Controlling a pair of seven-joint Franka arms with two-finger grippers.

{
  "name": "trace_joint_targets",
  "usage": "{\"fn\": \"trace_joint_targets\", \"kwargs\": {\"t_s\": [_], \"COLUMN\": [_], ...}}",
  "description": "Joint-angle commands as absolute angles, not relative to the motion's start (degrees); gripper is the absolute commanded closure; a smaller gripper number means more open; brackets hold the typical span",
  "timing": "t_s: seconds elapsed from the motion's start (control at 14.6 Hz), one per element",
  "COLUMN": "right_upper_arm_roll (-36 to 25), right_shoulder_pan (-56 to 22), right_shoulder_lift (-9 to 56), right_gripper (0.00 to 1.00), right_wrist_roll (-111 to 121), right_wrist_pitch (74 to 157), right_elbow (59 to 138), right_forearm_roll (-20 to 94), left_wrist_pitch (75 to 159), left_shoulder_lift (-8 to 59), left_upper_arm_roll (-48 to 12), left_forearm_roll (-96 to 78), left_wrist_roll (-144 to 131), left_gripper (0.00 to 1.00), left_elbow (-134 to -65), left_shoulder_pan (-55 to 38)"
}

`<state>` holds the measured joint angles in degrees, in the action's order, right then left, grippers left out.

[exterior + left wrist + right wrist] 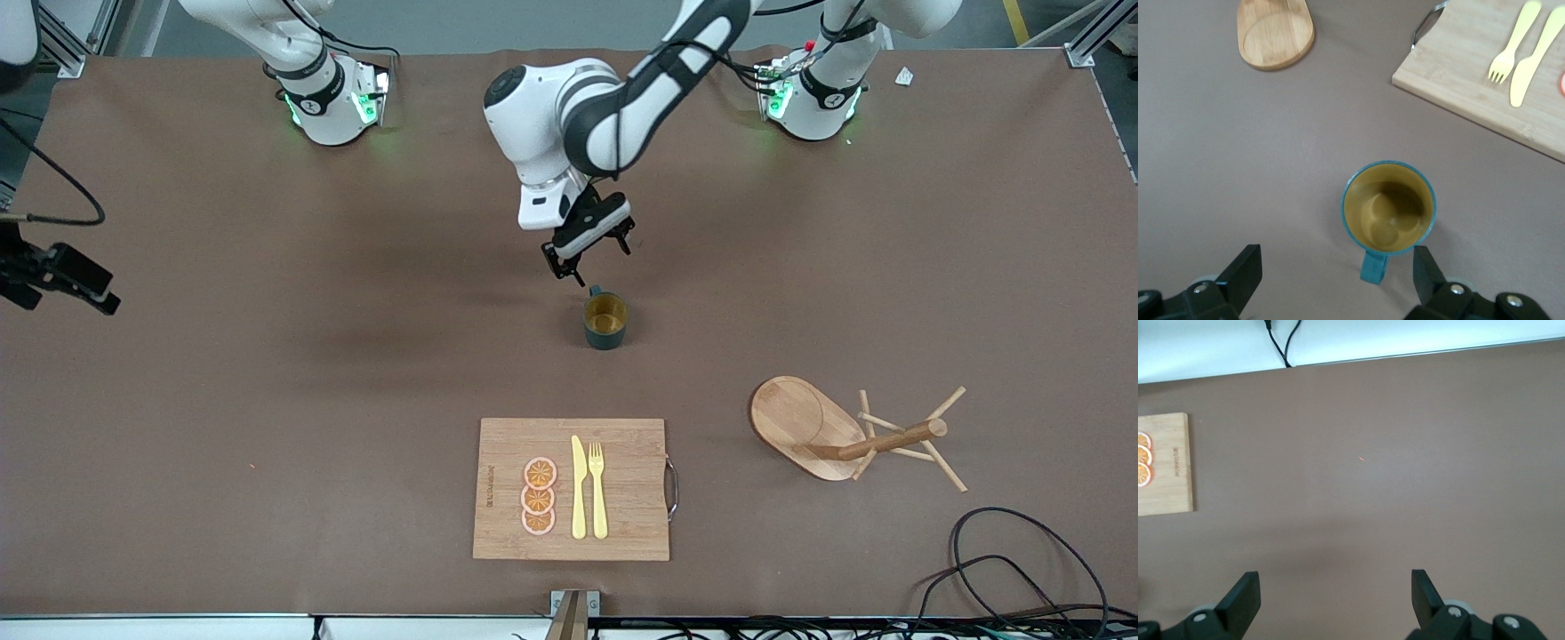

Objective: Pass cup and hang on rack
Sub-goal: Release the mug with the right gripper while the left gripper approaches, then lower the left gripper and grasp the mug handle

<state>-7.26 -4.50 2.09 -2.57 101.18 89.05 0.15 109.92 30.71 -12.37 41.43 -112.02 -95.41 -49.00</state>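
1. Brown table (267,400): cup (605,321) upright mid-table, farther from the front camera than cutting board (572,489); rack (853,433) toward left arm's end.
2. Left gripper (588,252): spread wide, empty, just above cup's handle (handle faces it).
3. Right gripper (62,284): spread, empty, waiting over its table end.
4. Advice: descend squarely, straddle wall beside handle, clench gently.

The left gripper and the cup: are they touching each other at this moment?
Apart. In the left wrist view the left gripper is open, and its fingers are still above the cup, whose handle points in between them.
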Motion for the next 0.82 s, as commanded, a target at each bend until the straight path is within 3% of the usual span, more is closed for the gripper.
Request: {"fn": "trace_joint_targets", "kwargs": {"t_s": [0.0,0.75], "right_upper_arm_roll": [-6.4,-6.5], "right_shoulder_pan": [-4.2,-3.3], "right_shoulder_lift": [-2.9,-3.0], "right_gripper": [0.00,0.00], "right_wrist_roll": [-2.2,-0.1], "right_wrist_pitch": [102.4,100.0], "right_elbow": [96.0,95.4], "right_forearm_roll": [-3.0,-3.0], "left_wrist_pitch": [113.8,114.2], "left_shoulder_lift": [28.8,30.5], "left_upper_arm_roll": [-12.0,-12.7], "left_forearm_roll": [50.7,85.1], "left_wrist_roll": [-126.2,-136.1], "left_gripper": [0.00,0.05], "left_elbow": [-102.6,-117.1], "left_shoulder_pan": [-52.2,-54.8]}}
